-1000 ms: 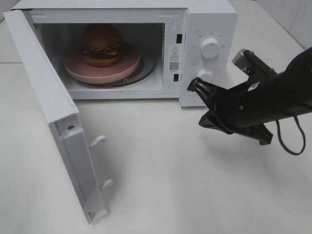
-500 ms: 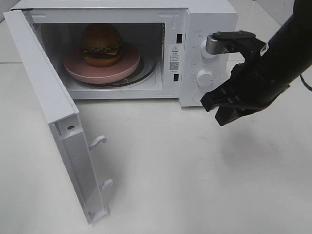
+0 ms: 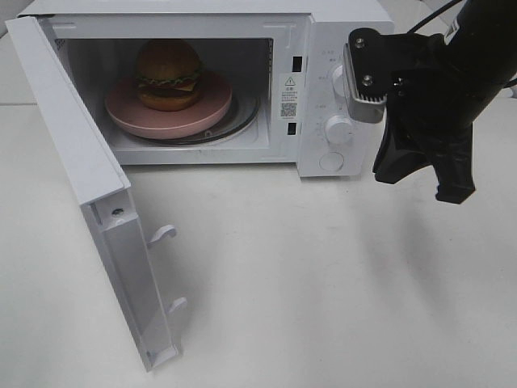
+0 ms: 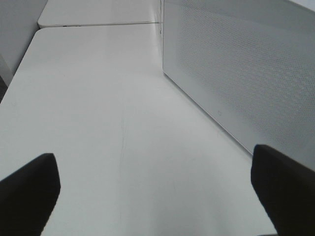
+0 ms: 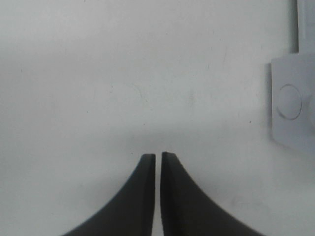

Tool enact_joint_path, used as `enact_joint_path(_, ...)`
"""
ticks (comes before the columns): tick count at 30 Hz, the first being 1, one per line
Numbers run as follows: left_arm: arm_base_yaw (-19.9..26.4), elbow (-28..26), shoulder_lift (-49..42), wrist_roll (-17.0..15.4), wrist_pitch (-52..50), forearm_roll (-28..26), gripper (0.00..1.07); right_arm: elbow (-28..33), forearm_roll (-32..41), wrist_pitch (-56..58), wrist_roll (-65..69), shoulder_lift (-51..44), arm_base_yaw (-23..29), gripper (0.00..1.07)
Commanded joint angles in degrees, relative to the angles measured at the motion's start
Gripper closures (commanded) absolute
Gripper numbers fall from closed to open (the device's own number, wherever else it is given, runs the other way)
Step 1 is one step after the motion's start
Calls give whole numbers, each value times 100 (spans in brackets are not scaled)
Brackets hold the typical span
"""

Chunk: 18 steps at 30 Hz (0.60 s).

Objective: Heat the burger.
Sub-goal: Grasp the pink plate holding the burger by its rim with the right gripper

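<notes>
right fingers (image 5: pixel 158 156) pinched nearly together, holding nothing, over the counter (image 3: pixel 323 283) by the microwave (image 3: pixel 339 81). left fingers (image 4: pixel 29 187) spread wide. burger (image 3: pixel 168 74) sits well apart, on the plate (image 3: pixel 206 109) inside.

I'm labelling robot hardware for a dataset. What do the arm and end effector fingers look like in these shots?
The right arm is matte black, with a grey metal bracket fastened by dark screws. The right end effector has two black fingers that taper in a curve to flat tips. The left end effector's fingers are also black, with blunt, squared ends.
</notes>
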Motion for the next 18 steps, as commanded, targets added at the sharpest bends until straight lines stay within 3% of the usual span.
enact_joint_path(1, 34, 11, -120, -17, -52, -6, 6, -29, -46, 74, -1043, -63, 6, 100)
enact_joint_path(7, 34, 11, -120, -17, -52, -6, 6, -29, -773, 52, -1054, -63, 350, 93)
enact_joint_path(9, 34, 11, -120, -17, -52, -6, 6, -29, -985, -92, -1043, -63, 510, 83)
enact_joint_path(12, 34, 11, -120, -17, -52, -6, 6, -29, -985, -155, -1031, -63, 550, 78)
enact_joint_path(14, 34, 11, -120, -17, -52, -6, 6, -29, -963, -424, -768, -63, 733, 54)
enact_joint_path(17, 34, 11, -120, -17, -52, -6, 6, -57, -957, -476, -584, -63, 791, 46)
enact_joint_path(18, 34, 11, -120, -17, -52, -6, 6, -138, -957, -544, -183, -17, 894, 29)
